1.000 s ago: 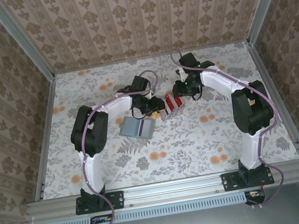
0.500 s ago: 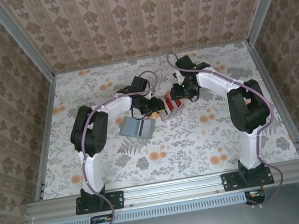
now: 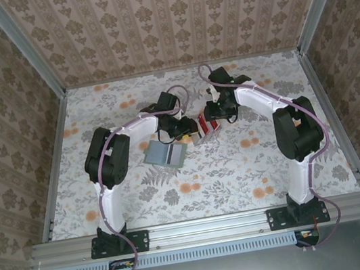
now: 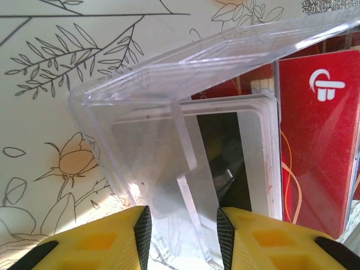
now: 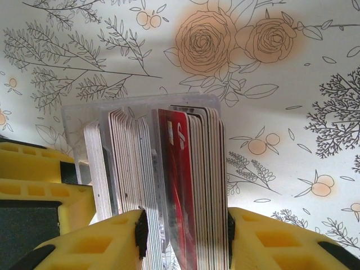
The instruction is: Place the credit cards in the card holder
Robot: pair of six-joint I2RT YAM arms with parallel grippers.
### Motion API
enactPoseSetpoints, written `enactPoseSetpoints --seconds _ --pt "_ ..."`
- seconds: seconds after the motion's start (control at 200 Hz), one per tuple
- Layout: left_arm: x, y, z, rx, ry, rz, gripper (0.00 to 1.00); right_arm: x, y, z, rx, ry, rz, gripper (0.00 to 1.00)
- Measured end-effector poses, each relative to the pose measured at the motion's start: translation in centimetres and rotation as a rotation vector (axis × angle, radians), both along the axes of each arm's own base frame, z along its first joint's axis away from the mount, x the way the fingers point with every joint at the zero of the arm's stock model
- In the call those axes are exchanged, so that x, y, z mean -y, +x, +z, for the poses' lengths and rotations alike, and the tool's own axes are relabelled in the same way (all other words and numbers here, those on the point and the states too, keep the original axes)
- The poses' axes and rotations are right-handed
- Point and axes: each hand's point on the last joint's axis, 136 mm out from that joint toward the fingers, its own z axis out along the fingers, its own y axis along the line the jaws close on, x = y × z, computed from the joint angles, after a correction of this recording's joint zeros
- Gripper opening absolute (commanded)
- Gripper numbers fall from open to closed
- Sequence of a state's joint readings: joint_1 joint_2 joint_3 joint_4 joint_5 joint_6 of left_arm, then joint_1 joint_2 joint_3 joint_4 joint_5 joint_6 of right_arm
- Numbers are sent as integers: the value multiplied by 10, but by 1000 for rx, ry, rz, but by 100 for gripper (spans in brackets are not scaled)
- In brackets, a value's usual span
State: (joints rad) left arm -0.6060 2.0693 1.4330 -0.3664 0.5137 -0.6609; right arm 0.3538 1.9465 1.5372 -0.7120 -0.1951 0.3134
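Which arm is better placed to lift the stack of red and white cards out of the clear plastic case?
Right, probably. The right gripper is part open over the edge-on stack of red and white cards; the left gripper holds the clear plastic case, likely steadying it.

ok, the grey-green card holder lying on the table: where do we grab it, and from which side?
The card holder lies flat and slightly turned on the table, just nearer than the left gripper. Thin and flat, so probably a straight-down pinch across its short width, mid-length, fingers on the two long edges. Come from the near side, which looks free.
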Motion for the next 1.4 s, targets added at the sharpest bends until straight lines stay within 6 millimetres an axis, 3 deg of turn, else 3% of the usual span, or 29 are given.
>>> enactPoseSetpoints --seconds 0.65,1.08,1.4 --pt "0 0 -1 2 -11 0 40 -16 -5 12 16 -3 42 42" --pt "0 0 -2 14 -18 0 40 -8 4 -1 12 -82 40 42" --pt "0 0 -2 14 -18 0 40 -13 9 -8 3 -99 50 43"
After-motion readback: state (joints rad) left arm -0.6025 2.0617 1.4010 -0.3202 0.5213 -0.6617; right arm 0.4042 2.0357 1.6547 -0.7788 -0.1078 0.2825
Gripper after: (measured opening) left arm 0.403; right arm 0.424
